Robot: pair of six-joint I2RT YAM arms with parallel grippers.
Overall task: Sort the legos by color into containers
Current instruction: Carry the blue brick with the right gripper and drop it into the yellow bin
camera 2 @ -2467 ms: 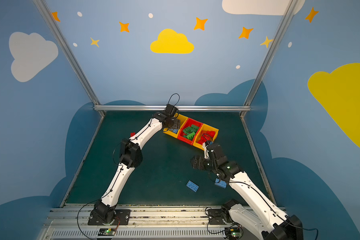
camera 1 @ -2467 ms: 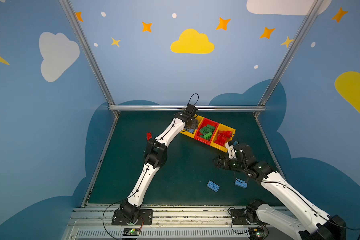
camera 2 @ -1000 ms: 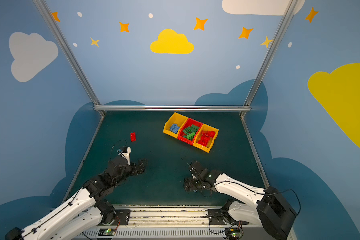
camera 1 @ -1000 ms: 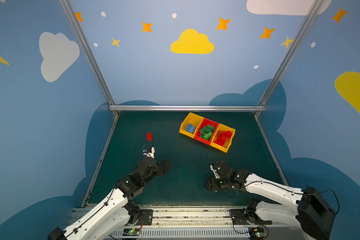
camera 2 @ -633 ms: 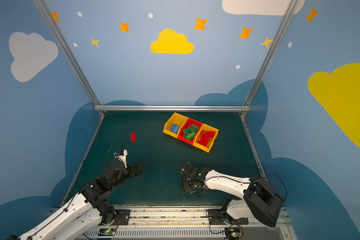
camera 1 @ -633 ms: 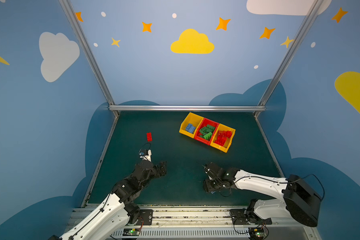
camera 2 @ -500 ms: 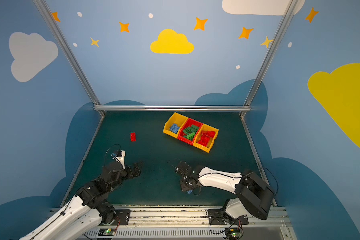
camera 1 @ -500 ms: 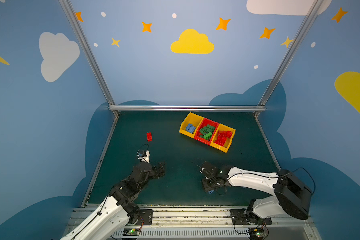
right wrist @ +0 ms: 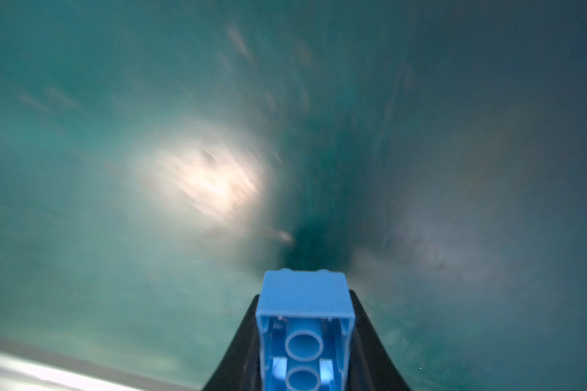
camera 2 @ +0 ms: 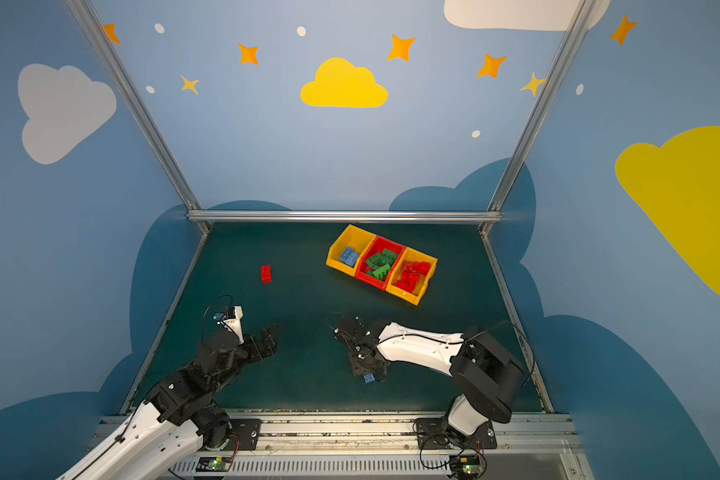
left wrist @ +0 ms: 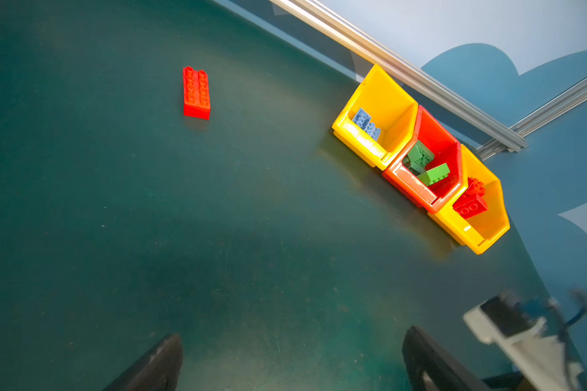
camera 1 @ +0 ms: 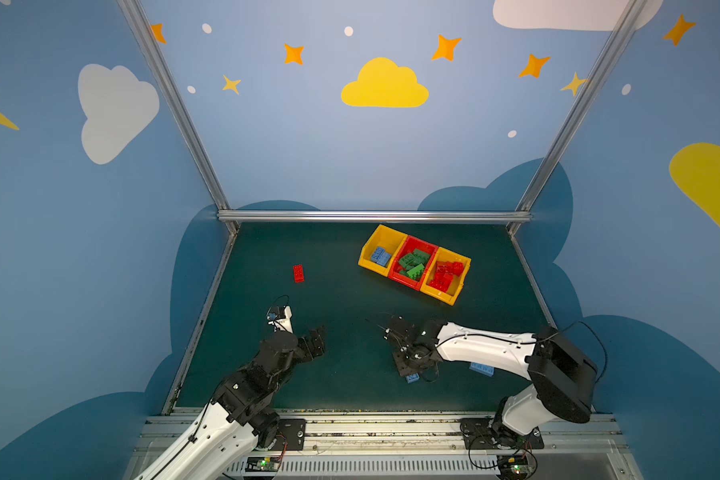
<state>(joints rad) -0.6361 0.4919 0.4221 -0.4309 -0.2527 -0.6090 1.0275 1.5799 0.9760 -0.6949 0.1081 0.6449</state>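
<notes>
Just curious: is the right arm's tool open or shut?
Shut: the right tool clamps a blue brick between its black fingers.

Dark green mat point(camera 1: 350, 299) — the work surface — bounded at the back by a horizontal aluminium rail point(camera 1: 371, 216). Blue walls point(camera 1: 308, 166) carry a painted yellow cloud point(camera 1: 384, 85), a white cloud point(camera 1: 113, 112) and orange stars point(camera 1: 446, 47).

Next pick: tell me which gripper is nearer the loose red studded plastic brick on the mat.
Left. The left gripper, open, sits robot-side of the red brick; the right gripper, shut on a light blue brick, is farther right.
</notes>
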